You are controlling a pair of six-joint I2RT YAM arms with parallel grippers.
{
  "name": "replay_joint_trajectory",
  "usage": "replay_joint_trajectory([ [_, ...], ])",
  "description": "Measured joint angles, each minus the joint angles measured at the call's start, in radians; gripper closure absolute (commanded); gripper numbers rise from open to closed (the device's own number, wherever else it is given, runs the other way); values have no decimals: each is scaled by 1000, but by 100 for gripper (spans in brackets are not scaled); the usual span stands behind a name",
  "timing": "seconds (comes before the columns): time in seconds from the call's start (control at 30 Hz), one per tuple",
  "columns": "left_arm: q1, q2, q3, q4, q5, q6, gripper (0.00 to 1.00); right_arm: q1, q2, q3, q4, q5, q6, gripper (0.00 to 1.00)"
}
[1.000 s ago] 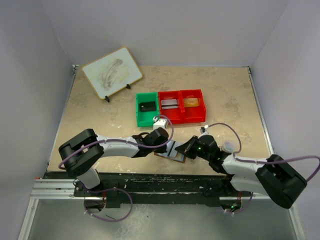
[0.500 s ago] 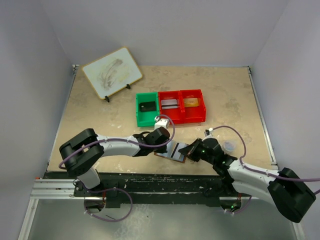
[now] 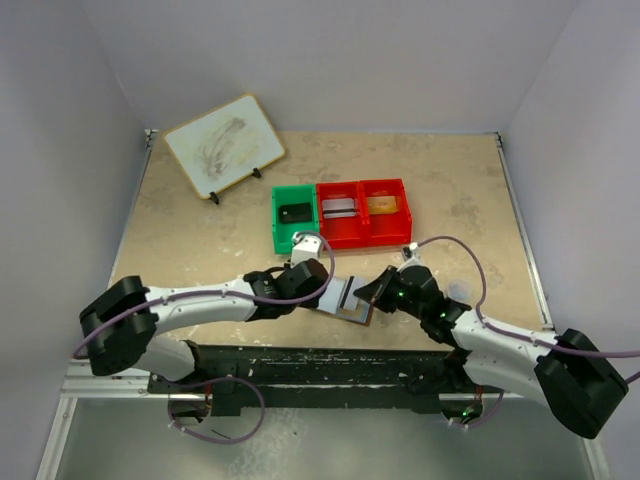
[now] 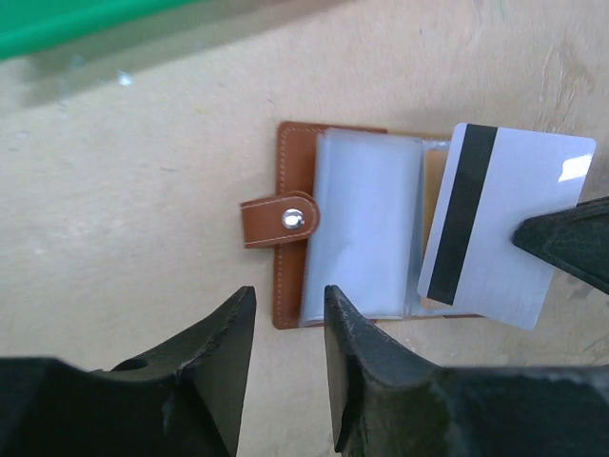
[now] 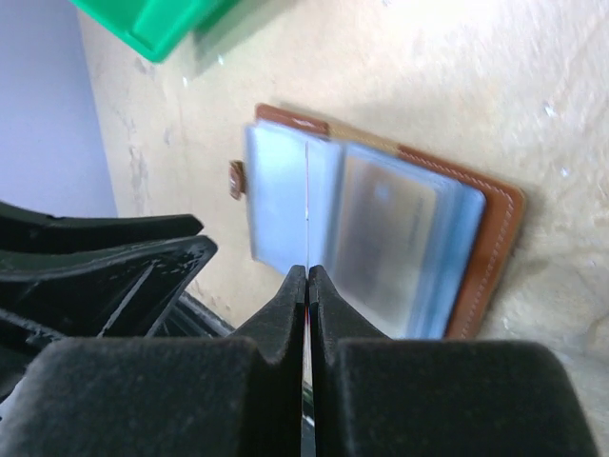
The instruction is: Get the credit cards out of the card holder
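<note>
Left wrist view: the left gripper [image 4: 288, 303] is seen with fingers parted and nothing between them, just beside the tab edge of the card holder [image 4: 362, 228], which lies open on the table [image 4: 114, 190]. Over its right half, a striped credit card [image 4: 504, 228] is pinched edge-on by the right gripper [image 5: 306, 278]. Extraction appears under way; next, that card must be carried clear and set down.

Bright, even overhead light, soft shadows. Glint on the credit card [image 4: 504, 228]; card holder [image 5: 381, 238] blurred in right wrist view.
</note>
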Motion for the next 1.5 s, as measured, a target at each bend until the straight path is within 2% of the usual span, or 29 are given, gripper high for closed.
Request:
replay_joint_trajectory([
  [0.1, 0, -79, -12, -28, -69, -2, 53, 0, -7, 70, -69, 31, -61, 100],
  [0.2, 2, -148, -14, -62, -139, -1, 35, 0, -7, 133, -121, 56, -135, 100],
  [0.37, 67, -216, -7, -137, -198, 29, 22, 0, -20, 211, -172, 100, -285, 100],
  [0.63, 301, -328, 86, -278, -207, 140, 22, 0, -15, 364, -184, 201, -654, 100],
  [0.77, 310, -341, 165, -322, -276, 210, 21, 0, 27, 422, -164, 242, -851, 100],
  [0.87, 310, -363, 171, -339, -335, 254, 21, 0, 88, 463, -158, 260, -994, 100],
  [1.1, 310, -414, 57, -314, -388, 286, 21, 0, 285, 628, -168, 258, -1275, 100],
  [1.23, 310, -401, 35, -306, -396, 306, 21, -15, 380, 700, -162, 227, -1392, 100],
  [1.5, 310, -383, 35, -295, -428, 318, 21, -95, 512, 739, -135, 131, -1583, 100],
])
